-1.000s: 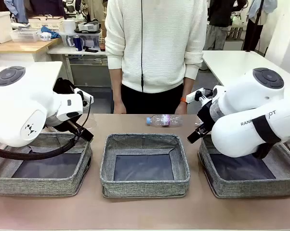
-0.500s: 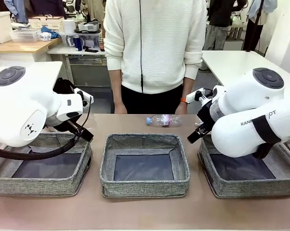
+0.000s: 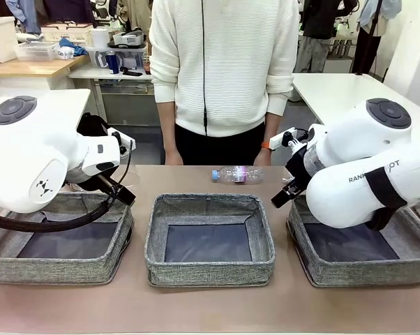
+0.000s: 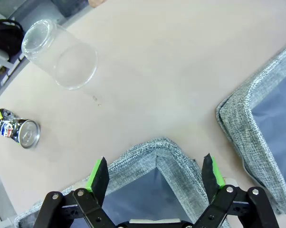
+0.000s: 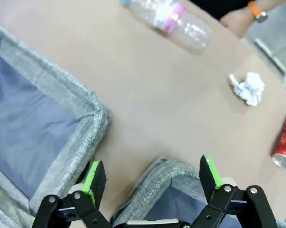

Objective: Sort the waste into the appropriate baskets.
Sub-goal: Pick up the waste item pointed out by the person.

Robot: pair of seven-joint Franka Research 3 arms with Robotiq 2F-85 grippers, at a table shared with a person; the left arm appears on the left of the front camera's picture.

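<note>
Nothing is sorted yet. The left basket (image 3: 56,269), middle basket (image 3: 210,269) and right basket (image 3: 356,272) show only bare dark bases, and all the waste lies on the worktop (image 3: 210,307) beyond them. Both left jaws and right jaws stand fully open and empty, each hanging over a basket corner at the bottom of its wrist view.

The step in hand looks like a first pick. In the left wrist view the cup (image 4: 60,54) stands upside down at upper left, with the dark can (image 4: 15,129) at the left edge – the left arm's natural targets. In the right wrist view the bottle (image 5: 169,16) lies along the top, the paper ball (image 5: 247,88) at right and the red can (image 5: 285,142) at the right edge.

The cup is thin and clear, so a light squeeze across its wall would likely serve best. The bottle may roll, so closing across its body seems safer than closing along it.

In the way are the soft basket walls directly under both jaws – each arm probably needs to rise clear before reaching out. A person's hand (image 5: 233,19) rests near the bottle's end. No labels show which basket takes what.
</note>
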